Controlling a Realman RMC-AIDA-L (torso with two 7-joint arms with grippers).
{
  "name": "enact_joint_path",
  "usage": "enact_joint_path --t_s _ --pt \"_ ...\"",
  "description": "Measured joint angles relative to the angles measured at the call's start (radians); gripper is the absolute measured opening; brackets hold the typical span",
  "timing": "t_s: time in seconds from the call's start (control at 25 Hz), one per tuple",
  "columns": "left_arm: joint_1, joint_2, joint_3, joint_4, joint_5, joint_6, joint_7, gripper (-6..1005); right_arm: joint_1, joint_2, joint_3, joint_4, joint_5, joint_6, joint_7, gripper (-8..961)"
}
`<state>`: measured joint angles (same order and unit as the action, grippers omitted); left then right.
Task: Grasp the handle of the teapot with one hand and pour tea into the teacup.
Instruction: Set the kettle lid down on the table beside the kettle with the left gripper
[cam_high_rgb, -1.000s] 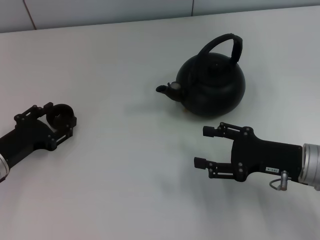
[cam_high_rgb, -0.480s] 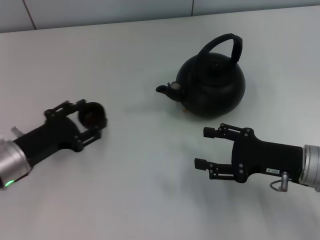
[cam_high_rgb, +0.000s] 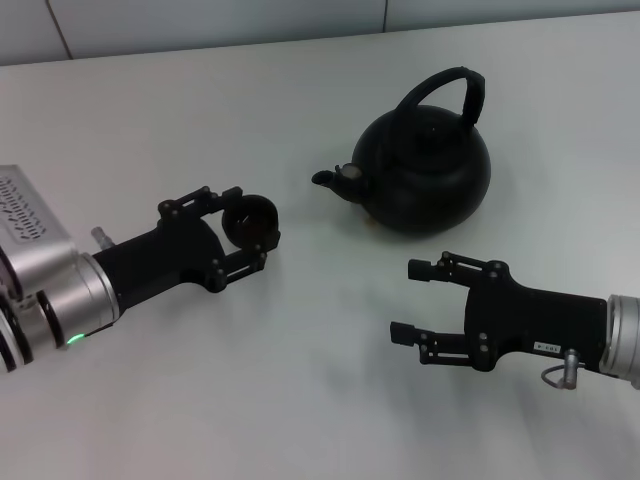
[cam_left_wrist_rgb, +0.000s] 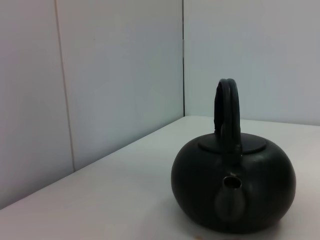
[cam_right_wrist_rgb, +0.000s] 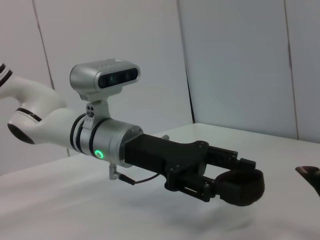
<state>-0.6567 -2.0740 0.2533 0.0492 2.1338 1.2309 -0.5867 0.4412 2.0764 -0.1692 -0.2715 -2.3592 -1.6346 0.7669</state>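
The teapot stands on the table, handle upright, spout toward the left gripper. That gripper sits left of the spout, near but apart from it, fingers clamped on the teacup — the cup is off the table. The right gripper hovers in front of the teapot, fingers spread wide, touching nothing.

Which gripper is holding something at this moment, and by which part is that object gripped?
The left gripper holds the teacup, its jaws shut on the cup's outer sides. The right gripper is open and holds nothing; the teapot stands ungrasped.
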Motion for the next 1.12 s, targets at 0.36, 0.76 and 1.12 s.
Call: enact_joint_path --t_s 0.36,0.76,1.12 --pt "-0.006 0.000 -0.002 -0.007 0.000 -0.007 0.005 689 -0.004 0.001 0.001 0.000 -0.001 -0.001 -0.002 809" --pt "-0.006 -0.004 -0.005 -0.058 -0.003 -0.110 0.090 690 -0.005 0.001 0.001 0.000 -0.001 -0.003 -0.002 809" --pt "-0.006 -0.005 -0.009 -0.065 -0.008 -0.125 0.099 690 -0.007 0.001 0.001 0.001 -0.001 -0.004 -0.002 809"
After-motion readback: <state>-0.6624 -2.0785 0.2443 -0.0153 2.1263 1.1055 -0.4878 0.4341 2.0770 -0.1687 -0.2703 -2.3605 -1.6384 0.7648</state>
